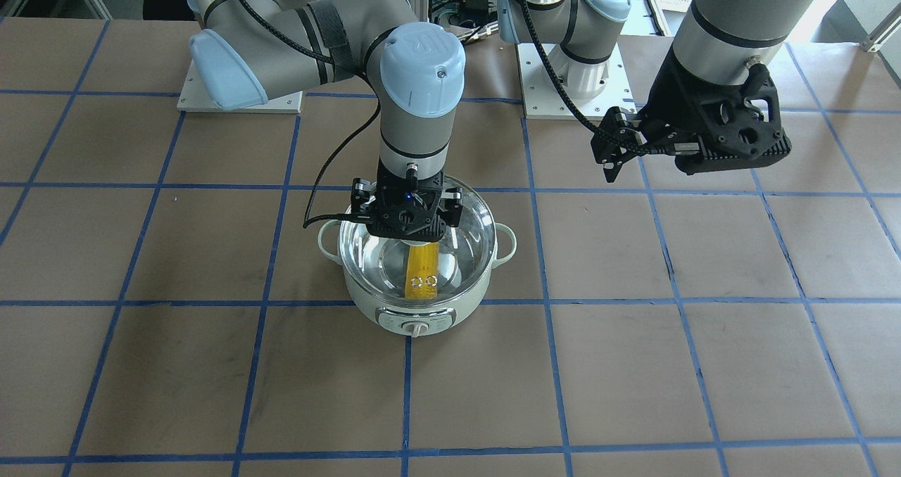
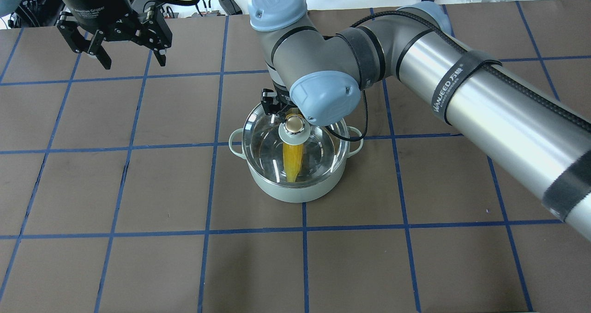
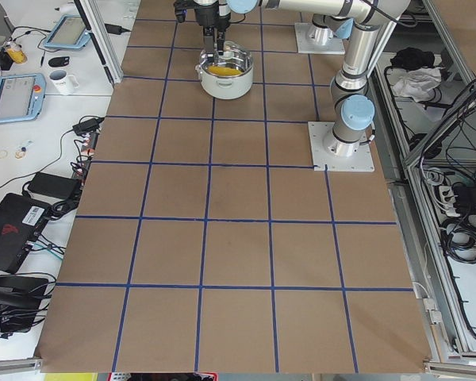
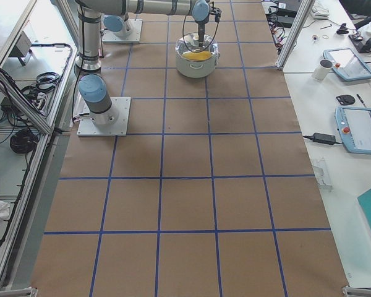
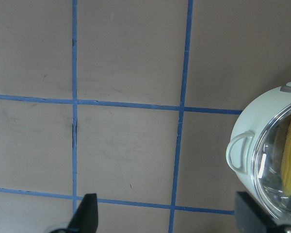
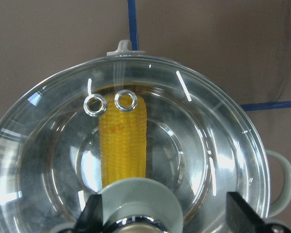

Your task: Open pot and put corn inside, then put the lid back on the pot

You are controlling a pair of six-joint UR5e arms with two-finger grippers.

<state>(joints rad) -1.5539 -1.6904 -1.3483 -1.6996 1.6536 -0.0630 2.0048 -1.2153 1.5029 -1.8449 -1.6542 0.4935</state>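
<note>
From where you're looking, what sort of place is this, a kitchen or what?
Probably a robotics lab, not a kitchen: robot arms bolted to a table gridded with blue tape, and teach pendants on the side benches.

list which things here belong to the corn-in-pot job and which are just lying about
In the job:
pot
corn, inside the pot
lid, on the pot
right gripper, open at the lid

Lying about:
mug
tablet
left gripper, open, off to one side
</note>
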